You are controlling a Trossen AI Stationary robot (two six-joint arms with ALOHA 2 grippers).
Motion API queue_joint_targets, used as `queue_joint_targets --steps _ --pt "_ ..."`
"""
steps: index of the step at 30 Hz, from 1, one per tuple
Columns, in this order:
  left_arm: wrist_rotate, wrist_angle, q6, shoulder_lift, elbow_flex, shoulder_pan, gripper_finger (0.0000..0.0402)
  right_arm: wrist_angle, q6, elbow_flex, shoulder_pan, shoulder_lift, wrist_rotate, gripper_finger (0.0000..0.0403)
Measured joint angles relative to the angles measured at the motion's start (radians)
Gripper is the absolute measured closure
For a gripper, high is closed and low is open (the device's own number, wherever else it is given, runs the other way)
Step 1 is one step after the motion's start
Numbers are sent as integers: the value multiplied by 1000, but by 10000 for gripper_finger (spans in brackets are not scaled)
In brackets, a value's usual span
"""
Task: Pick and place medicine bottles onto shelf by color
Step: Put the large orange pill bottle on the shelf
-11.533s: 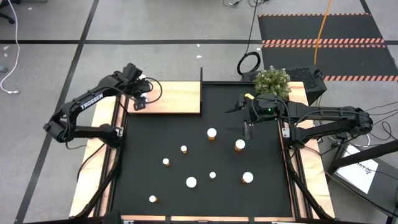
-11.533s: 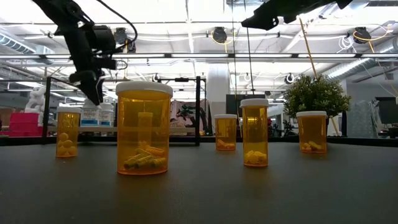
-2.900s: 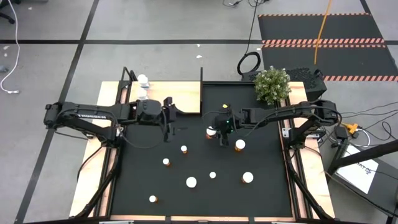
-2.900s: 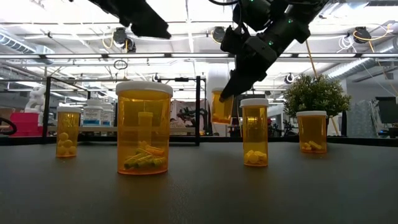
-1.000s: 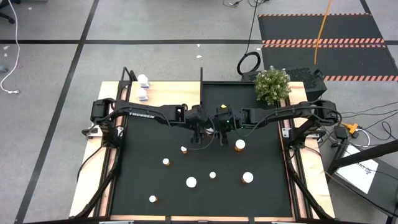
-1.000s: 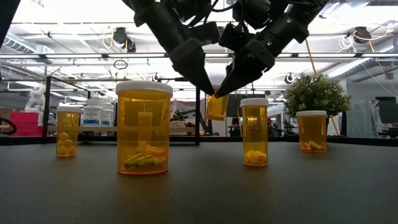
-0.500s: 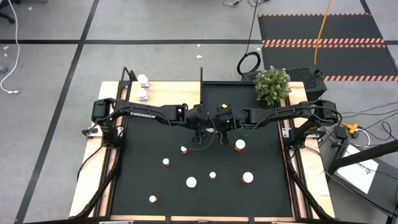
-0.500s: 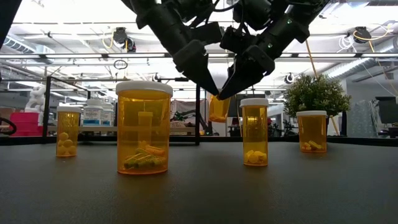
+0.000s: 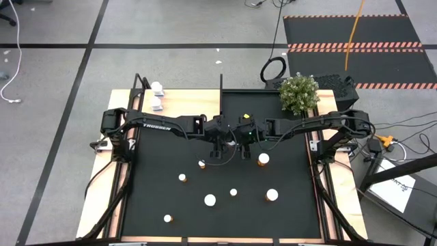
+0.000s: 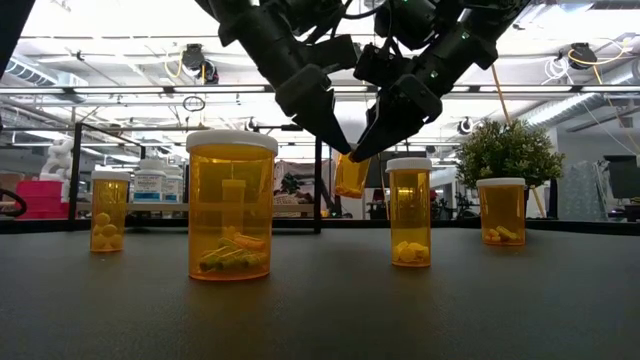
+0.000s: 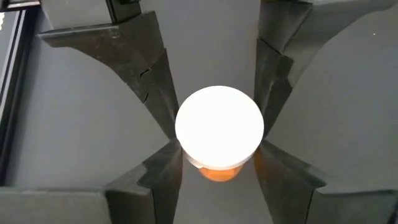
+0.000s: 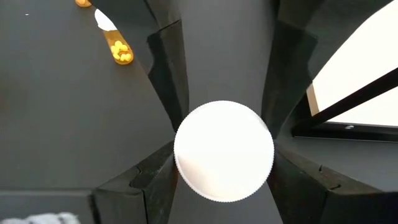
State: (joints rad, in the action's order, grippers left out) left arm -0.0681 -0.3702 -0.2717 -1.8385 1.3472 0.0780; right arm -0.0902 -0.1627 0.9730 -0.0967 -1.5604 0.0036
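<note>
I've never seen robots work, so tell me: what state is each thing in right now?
lifted orange bottle: off the mat, tilted, capped.
right claw: shut on the lifted orange bottle.
left claw: around the same bottle's cap.
other orange bottles: upright on the mat, capped.
white bottles: standing on the shelf.
</note>
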Motion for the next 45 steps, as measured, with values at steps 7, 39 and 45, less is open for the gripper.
queue_joint_targets --steps 7,39,45 --pt "0 0 -13 0 0 0 216 0 0 0 0 0 0 188" --pt "-3 -186 83 -2 1 2 113 -92 20 7 2 0 -8 192" --pt "-11 -205 125 -2 1 2 124 -110 73 -13 2 0 -10 184"
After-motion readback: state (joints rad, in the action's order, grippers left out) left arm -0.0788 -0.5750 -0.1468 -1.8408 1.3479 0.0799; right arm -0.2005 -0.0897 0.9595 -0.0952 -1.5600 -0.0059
